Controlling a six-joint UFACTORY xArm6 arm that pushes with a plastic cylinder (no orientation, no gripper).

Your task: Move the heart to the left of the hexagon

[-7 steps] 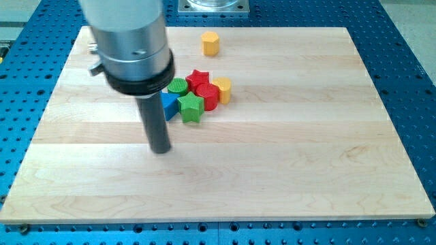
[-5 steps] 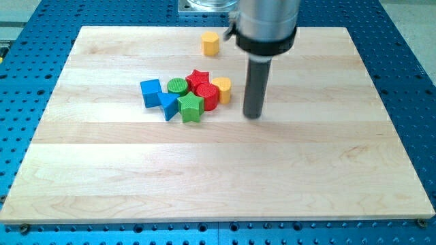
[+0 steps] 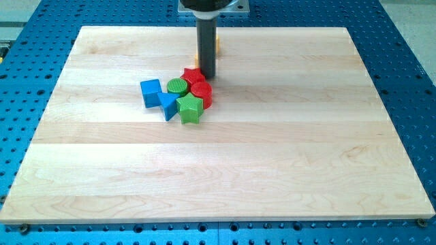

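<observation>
My tip [image 3: 206,75] rests on the board at the top right of the block cluster, right beside the red star [image 3: 193,75]. The rod stands in front of the yellow hexagon [image 3: 218,45], of which only a thin sliver shows at the rod's right edge. Another yellow-orange sliver [image 3: 196,53] shows at the rod's left edge; I cannot tell which block it belongs to. The yellow heart does not show as a whole anywhere in the view.
The cluster holds a red cylinder [image 3: 202,93], a green cylinder [image 3: 177,86], a green star [image 3: 190,107], a blue cube [image 3: 150,92] and a blue triangle [image 3: 167,106]. The wooden board [image 3: 286,156] lies on a blue perforated table.
The rod swung from the cluster's left to its right, then up to the cluster's top. The yellow heart no longer shows at the cluster's right side.
</observation>
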